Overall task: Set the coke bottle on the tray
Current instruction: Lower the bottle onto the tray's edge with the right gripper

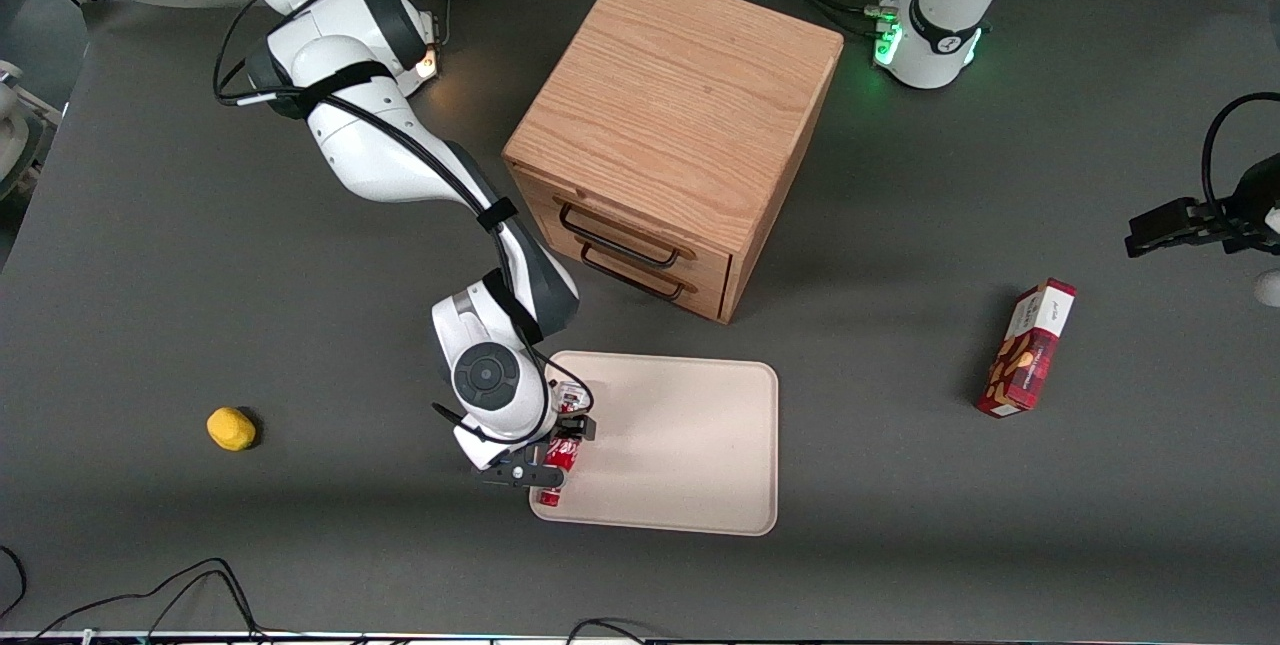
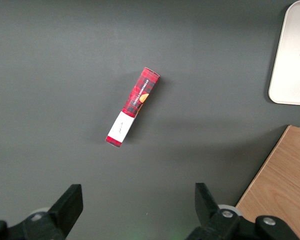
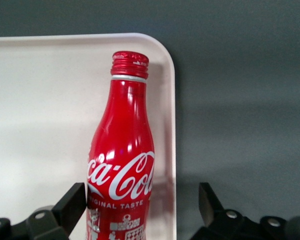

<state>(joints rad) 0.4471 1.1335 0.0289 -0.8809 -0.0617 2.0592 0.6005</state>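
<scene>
The gripper (image 1: 553, 447) hangs over the tray (image 1: 690, 445) corner, fingers spread around (not touching) the coke bottle (image 3: 122, 170).

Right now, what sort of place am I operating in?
Most likely a robot lab tabletop. A dark grey mat-covered table carries staged props: a wooden two-drawer cabinet, a cream rectangular tray, and cables along the table's edge. The end effector is open around the red coke bottle at the tray's edge.

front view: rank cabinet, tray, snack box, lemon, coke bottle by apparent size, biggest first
1. Wooden cabinet
2. Tray
3. Snack box
4. Coke bottle, partly hidden by the gripper at the tray's edge, so unsure against the lemon
5. Lemon
</scene>
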